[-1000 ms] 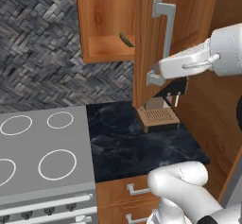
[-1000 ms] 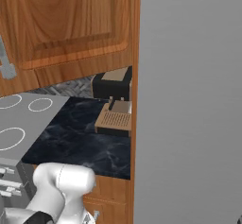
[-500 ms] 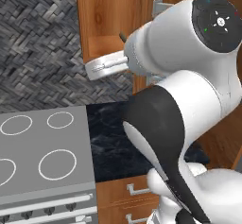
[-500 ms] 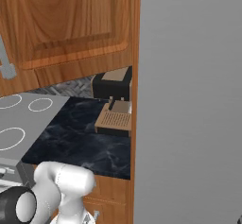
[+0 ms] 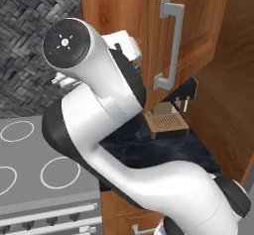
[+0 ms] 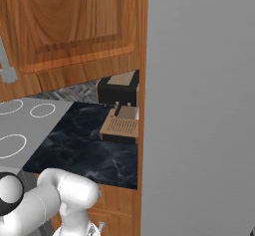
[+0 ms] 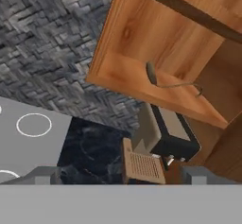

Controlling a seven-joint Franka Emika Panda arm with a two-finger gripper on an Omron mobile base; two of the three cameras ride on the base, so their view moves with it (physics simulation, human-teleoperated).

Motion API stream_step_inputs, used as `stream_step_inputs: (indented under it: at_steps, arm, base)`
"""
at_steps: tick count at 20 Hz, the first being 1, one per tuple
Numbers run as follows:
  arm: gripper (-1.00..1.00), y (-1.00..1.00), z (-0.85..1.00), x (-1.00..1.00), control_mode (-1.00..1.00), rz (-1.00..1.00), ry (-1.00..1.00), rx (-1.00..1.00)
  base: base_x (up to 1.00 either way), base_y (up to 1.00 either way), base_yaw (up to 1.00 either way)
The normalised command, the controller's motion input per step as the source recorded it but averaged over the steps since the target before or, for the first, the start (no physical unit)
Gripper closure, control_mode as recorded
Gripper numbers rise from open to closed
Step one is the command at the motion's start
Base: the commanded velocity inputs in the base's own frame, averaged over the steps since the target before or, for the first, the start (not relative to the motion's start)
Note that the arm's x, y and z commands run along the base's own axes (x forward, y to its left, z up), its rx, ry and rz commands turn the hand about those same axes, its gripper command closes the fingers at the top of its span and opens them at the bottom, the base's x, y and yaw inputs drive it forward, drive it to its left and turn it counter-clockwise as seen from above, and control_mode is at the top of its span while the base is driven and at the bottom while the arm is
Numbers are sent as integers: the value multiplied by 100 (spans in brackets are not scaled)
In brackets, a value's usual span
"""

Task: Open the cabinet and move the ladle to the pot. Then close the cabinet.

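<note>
— While the cabinet (image 7: 142,43) stands open, where's the ladle (image 7: 163,80)?

— I see it lying on the bottom shelf, well beyond my gripper (image 7: 118,173), far and slightly right (jaws spread wide, holding nothing), above the coffee machine (image 7: 163,133).

Your cabinet (image 7: 142,43) stands open: warm-brown wood, its raised-panel door (image 5: 191,28) swung out with the vertical silver bar handle (image 5: 168,43) on it. The ladle (image 7: 163,79) lies flat on the cabinet's bottom shelf, above and ahead of your spread fingers (image 7: 45,175), well apart from them. It is slim and dark grey, small bowl toward the shelf's front edge, thin handle trailing right.
</note>
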Motion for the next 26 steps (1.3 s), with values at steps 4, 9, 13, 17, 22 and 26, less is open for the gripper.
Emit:
stream_step_inputs:
  at_steps: [4,9,13,17,22,26]
  arm:
    - [-100,3,-27,17,-100,-32,-3,-22]
    - [-100,-5,-25,5,-100,-34,-5,-21]
    - [-100,-27,-30,0,-100,-29,-3,-20]
    - [-100,-39,-20,0,-100,-24,-9,-20]
    - [-100,-47,-15,2,-100,-20,-10,-19]
    - [-100,-62,-2,-1,-100,-13,-13,-16]
  base:
    - [0,0,0]
    - [0,0,0]
    - [0,0,0]
    - [0,0,0]
    - [0,0,0]
    - [0,0,0]
